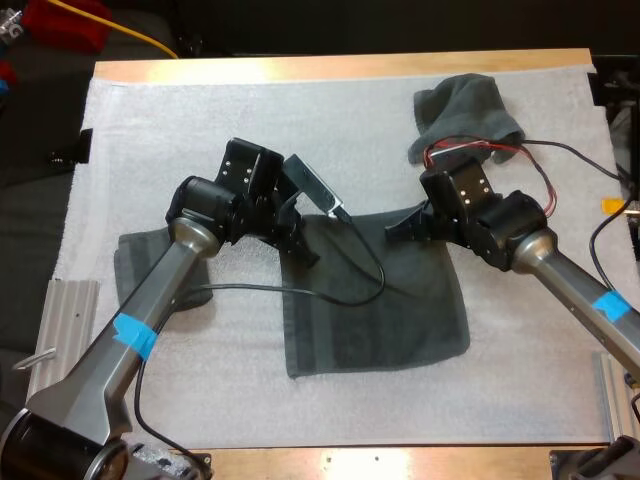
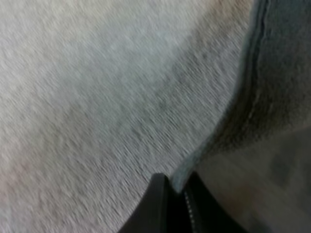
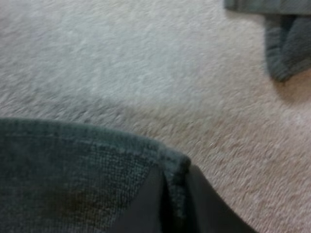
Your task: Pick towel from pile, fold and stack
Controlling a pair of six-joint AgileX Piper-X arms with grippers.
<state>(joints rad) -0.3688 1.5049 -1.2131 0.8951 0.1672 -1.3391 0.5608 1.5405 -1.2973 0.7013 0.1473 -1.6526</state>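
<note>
A dark grey-green towel (image 1: 390,310) lies spread on the mat's middle. My left gripper (image 1: 308,255) is at its far left corner and my right gripper (image 1: 393,233) at its far right corner. In the left wrist view the left gripper (image 2: 181,194) is shut on the towel's (image 2: 277,97) hemmed edge. In the right wrist view the right gripper (image 3: 175,194) pinches the corner of the towel (image 3: 63,170), which is raised off the mat. A crumpled towel (image 1: 465,110) sits at the far right. Another towel (image 1: 135,265) lies flat under my left arm.
The white mat (image 1: 200,130) covers most of the wooden table (image 1: 340,66). Across bare mat from my right gripper lies a second dark towel (image 3: 286,48). Metal rails (image 1: 65,320) flank the near left and right table edges.
</note>
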